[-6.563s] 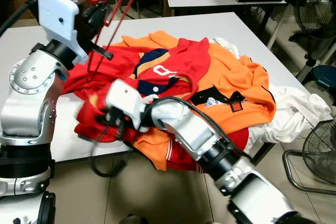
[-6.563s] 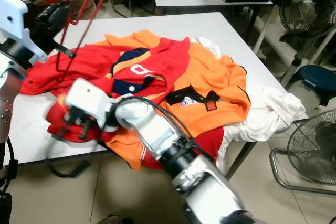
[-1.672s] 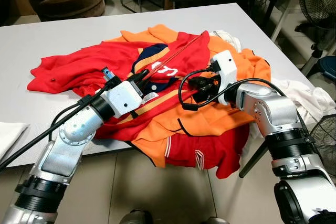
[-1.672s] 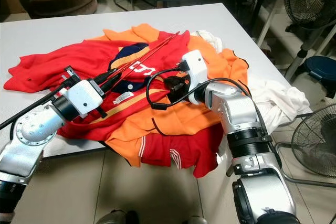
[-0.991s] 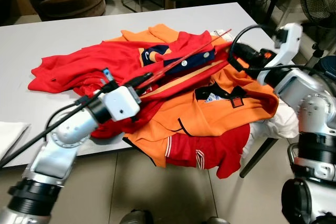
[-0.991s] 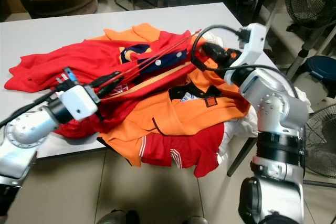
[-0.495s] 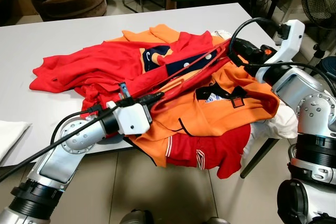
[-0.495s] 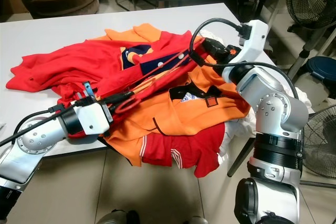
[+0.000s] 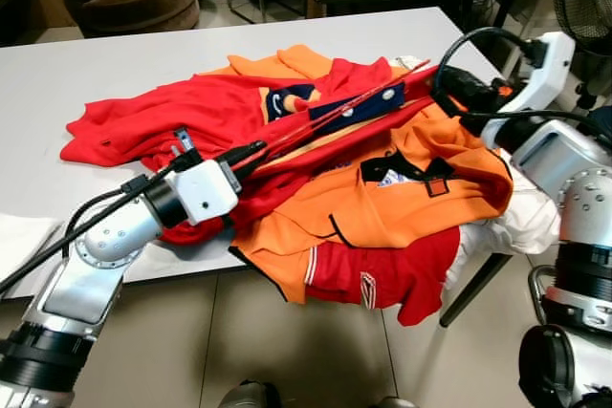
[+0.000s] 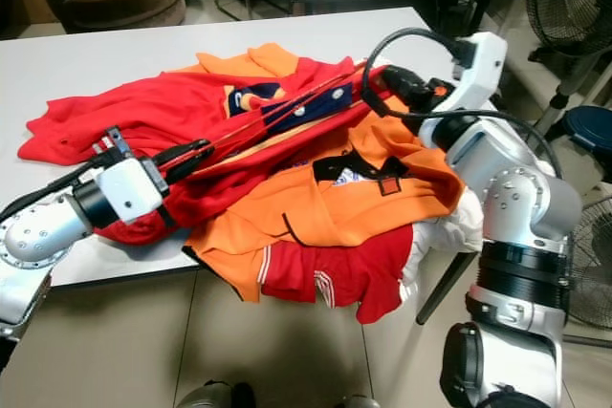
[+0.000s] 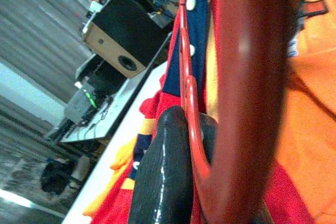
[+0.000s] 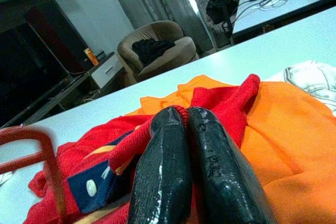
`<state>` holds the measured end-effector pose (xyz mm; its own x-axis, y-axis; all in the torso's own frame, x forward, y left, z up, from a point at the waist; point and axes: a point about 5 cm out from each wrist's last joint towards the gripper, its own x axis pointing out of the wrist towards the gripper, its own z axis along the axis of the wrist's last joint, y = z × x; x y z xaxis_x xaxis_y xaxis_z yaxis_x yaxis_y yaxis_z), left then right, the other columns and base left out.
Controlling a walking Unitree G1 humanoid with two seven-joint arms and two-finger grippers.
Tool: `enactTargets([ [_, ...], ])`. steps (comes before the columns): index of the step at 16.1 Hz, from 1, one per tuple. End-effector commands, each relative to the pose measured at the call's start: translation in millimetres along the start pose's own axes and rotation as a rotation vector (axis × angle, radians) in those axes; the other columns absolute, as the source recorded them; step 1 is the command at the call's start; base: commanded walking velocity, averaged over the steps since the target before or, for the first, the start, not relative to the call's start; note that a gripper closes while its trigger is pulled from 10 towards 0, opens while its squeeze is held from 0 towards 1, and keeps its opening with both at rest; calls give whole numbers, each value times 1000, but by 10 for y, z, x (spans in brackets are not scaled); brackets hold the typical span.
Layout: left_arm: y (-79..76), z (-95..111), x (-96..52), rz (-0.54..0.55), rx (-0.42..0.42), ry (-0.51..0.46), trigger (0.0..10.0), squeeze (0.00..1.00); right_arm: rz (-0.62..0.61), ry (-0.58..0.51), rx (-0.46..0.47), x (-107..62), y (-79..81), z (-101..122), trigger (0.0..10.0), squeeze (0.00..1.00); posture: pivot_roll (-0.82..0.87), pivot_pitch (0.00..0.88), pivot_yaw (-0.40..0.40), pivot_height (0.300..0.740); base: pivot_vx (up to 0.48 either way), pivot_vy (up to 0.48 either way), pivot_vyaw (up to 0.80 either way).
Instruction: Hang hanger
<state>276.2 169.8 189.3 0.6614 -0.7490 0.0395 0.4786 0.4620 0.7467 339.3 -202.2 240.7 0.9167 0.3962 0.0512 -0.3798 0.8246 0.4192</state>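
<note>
Left eye view: my left gripper (image 9: 251, 153) clamps hanger (image 9: 325, 119), right gripper (image 9: 442, 80) pinches red shirt (image 9: 191, 112) collar on worktop (image 9: 38, 74); threading underway, hanging not yet done.

You see a thin, glossy red wire hanger (image 9: 330, 114) lying over soft matt cloth, a red polo shirt (image 9: 191, 117) and orange polo shirt (image 9: 411, 203), on a smooth white table (image 9: 57, 74), pinched between shiny black fingers (image 11: 163, 182).
</note>
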Motion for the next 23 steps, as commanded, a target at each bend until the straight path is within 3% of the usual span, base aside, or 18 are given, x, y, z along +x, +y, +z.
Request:
enactTargets([
  [1, 3, -108, -107, -12, -38, 68, 10000, 0, -54, -76, -9, -99, -121, 207, 0, 0, -184, 49, 66, 740, 0, 0, 0],
  [5, -197, -103, -43, -146, -23, 74, 10000, 0, 5, -76, -6, -64, -1, 237, 0, 0, -182, 49, 63, 740, 0, 0, 0],
  [6, -238, -167, -8, -167, -13, 122, 10000, 0, 45, -73, -9, -48, 91, 245, 0, 0, -187, 50, 66, 740, 0, 0, 0],
  [8, -237, -224, 29, -166, -11, 161, 10000, 0, 79, -68, -14, -40, 178, 248, 0, 0, -188, 51, 69, 740, 0, 0, 0],
  [11, -77, -240, 114, -66, -22, 173, 10000, 0, 151, -31, -40, -61, 352, 214, 0, 0, -200, 51, 75, 740, 0, 0, 0],
  [14, -53, -119, 52, -85, -45, 74, 10000, 0, 98, -12, -52, -127, 237, 211, 0, 0, -200, 52, 74, 740, 0, 0, 0],
  [19, -113, -95, -103, -126, -71, 64, 10000, 0, -32, -10, -61, -248, -123, 220, 0, 0, -193, 52, 70, 740, 0, 0, 0],
  [23, -32, -95, -115, -89, -72, 65, 10000, 0, -16, 6, -62, -250, -102, 180, 0, 0, -192, 51, 71, 740, 0, 0, 0],
])
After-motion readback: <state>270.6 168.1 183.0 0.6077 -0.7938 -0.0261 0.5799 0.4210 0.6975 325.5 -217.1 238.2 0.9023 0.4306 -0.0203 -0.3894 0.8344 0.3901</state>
